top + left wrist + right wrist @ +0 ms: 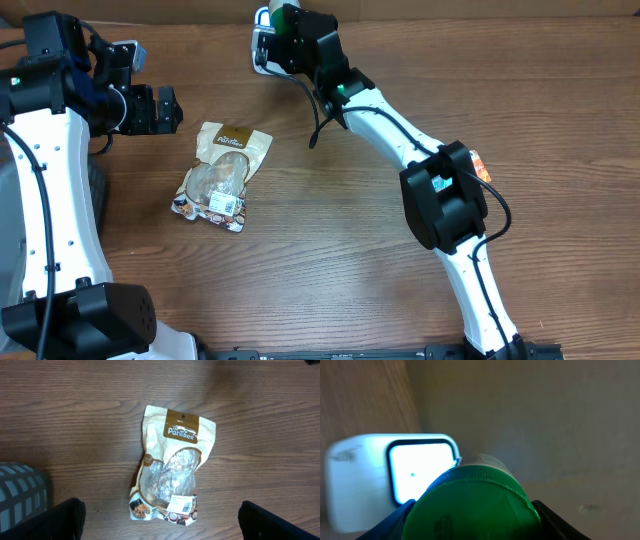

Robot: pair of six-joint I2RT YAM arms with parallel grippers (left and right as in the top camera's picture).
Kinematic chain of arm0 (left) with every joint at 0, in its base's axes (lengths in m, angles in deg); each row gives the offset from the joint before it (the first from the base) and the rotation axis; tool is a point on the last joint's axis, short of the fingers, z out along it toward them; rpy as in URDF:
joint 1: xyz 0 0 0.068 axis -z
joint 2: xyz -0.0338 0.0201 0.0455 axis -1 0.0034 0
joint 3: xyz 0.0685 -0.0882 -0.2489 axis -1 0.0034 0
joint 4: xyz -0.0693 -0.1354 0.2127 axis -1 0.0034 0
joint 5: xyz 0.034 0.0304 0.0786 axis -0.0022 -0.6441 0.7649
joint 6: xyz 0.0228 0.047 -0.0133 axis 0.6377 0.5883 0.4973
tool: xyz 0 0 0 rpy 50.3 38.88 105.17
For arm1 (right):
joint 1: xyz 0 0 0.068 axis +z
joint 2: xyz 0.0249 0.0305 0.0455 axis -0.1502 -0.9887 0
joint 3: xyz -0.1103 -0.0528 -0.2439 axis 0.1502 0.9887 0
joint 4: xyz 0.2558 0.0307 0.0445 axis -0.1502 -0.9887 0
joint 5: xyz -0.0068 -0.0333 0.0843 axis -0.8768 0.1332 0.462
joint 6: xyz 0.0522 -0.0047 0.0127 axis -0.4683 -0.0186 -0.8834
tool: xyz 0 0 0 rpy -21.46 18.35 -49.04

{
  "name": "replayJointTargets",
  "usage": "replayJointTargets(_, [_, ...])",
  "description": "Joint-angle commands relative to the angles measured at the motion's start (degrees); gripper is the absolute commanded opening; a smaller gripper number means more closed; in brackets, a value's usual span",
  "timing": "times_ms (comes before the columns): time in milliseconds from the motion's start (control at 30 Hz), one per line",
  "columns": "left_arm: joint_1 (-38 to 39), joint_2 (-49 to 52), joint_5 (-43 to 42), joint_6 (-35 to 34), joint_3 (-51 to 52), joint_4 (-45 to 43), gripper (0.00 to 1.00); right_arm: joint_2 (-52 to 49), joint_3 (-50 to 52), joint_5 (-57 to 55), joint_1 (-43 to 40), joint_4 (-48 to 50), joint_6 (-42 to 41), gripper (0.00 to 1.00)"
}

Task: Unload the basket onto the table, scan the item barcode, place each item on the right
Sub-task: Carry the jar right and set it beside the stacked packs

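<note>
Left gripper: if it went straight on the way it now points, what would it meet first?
Most likely the PanTree snack pouch, lying flat on the wooden table, centred ahead of the open left gripper in its wrist view. Nothing shows in between, though depth is hard to judge.

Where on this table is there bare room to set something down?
Bare wood lies between the PanTree pouch and the right arm, and on the pouch's near side. Crowded at the far edge: white scanner, right gripper holding a green-lidded container.
</note>
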Motion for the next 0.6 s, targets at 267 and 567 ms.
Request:
replayJointTargets(267, [0.37, -0.66, -0.44, 1.27, -0.9, -0.09, 1.0, 26.16, -0.9, 10.38, 0.59, -30.88, -49.22, 0.54])
replayJointTargets(567, [0.37, -0.66, -0.44, 1.25, -0.9, -0.11, 1.0, 30.32, -0.04, 11.41, -1.46, -70.05, -66.29, 0.52])
